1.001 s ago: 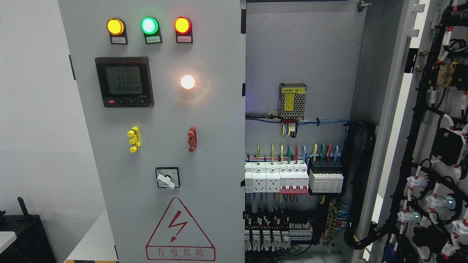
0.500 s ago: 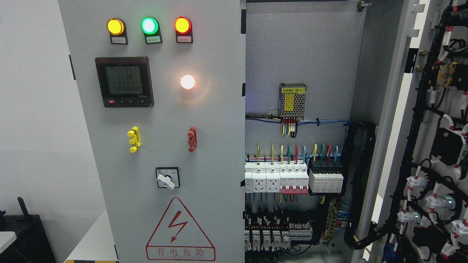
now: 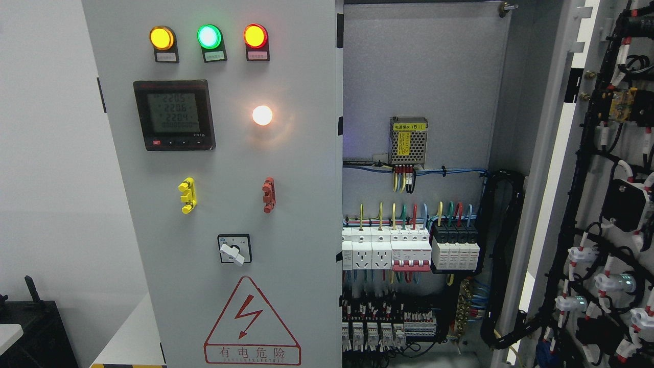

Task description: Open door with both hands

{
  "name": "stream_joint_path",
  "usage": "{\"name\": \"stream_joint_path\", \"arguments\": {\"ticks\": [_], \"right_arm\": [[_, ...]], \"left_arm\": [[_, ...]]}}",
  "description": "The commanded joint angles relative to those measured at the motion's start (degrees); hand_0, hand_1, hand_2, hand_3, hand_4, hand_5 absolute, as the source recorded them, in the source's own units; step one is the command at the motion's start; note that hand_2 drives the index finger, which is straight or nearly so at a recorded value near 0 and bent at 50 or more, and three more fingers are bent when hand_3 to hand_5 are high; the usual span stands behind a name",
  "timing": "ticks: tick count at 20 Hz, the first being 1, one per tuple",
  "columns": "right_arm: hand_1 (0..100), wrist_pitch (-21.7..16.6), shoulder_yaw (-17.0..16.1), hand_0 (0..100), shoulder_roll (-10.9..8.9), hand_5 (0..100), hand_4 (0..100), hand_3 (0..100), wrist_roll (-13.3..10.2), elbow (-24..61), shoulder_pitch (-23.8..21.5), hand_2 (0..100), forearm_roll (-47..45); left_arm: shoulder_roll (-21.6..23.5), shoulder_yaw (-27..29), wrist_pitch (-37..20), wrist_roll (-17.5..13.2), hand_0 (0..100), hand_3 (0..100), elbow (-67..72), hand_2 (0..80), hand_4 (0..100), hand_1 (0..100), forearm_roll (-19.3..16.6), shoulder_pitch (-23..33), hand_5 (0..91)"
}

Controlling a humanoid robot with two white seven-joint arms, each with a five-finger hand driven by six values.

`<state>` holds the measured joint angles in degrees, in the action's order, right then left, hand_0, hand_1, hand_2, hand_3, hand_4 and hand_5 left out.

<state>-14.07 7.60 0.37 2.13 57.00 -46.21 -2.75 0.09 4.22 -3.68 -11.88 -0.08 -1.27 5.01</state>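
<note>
Basically nothing's moved in the last second: the grey steel right-hand cabinet door (image 3: pixel 603 204) stays swung wide at the right edge, wiring side out, breakers (image 3: pixel 409 250) exposed. Neither robot hand in shot, so fingers unknown. Looks done.

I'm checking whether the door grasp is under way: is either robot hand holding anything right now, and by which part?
Nothing can be seen held: neither robot hand is in view. The right door stands swung open, untouched in this frame.
</note>
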Motion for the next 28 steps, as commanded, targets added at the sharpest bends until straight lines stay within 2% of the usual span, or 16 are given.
{"name": "stream_joint_path", "arguments": {"ticks": [1,5,11,13,21,26,28], "right_arm": [[0,-1.5,-0.3,0,-2.74,0,0,0,0.1,19.6,-6.3,0,-0.2],[0,-3.4,0.0,0,-2.83,0,0,0,0.1,26.3,-8.0,0,-0.2],[0,-11.8,0.0,0,-2.92,0,0,0,0.1,28.5,-8.0,0,-0.2],[0,-13.3,0.5,0,-2.92,0,0,0,0.2,29.5,-8.0,0,-0.2],[0,-13.4,4.6,0,-3.09,0,0,0,0.1,40.4,-8.0,0,-0.2],[0,-13.7,7.2,0,-5.11,0,0,0,0.1,43.4,-8.2,0,-0.2],[0,-15.5,8.7,0,-6.08,0,0,0,0.1,44.9,-8.3,0,-0.2]], "left_arm": [[-2.0,-4.1,-0.3,-0.1,0,0,-0.5,0.0,4,0,2.6,0.0,0.0],[-2.0,-4.0,-0.6,-0.1,0,0,-0.5,0.0,4,0,2.8,0.0,0.0],[-2.1,-3.8,-0.7,-0.1,0,0,-0.6,0.0,4,0,2.9,-0.8,0.0],[-2.0,-3.9,-0.7,-0.1,0,0,-0.7,0.0,4,0,2.9,-1.0,0.0],[-2.3,-3.7,-0.7,-0.1,0,0,-0.8,0.0,4,0,3.0,-1.2,0.0],[-2.3,-3.7,-0.7,-0.1,0,0,-0.8,0.0,4,0,3.0,-1.2,0.0],[-2.3,-3.7,-0.7,-0.1,0,0,-0.8,0.0,4,0,3.0,-1.2,0.0]]}}
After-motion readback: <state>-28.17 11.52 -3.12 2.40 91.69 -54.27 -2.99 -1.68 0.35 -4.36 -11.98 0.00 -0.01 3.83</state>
